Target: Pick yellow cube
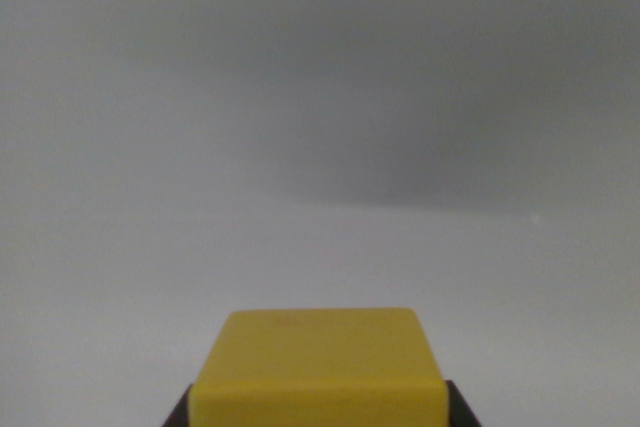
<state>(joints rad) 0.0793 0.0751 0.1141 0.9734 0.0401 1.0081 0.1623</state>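
A: Where is the cube (318,362) seen?

B: At the wrist view's bottom centre, flanked by dark fingers (180,413) pressed to both sides. It is judged to be gripped there for lifting.

A: Is it raised off the surface (320,147)?

B: That cannot be told. No containers are seen.

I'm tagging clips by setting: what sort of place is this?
Hard to say; probably a bare lab or test tabletop. Only a plain pale grey surface with a soft shadow shows, plus a yellow cube at the bottom edge with dark end effector fingers at both sides. No furniture or household items appear.
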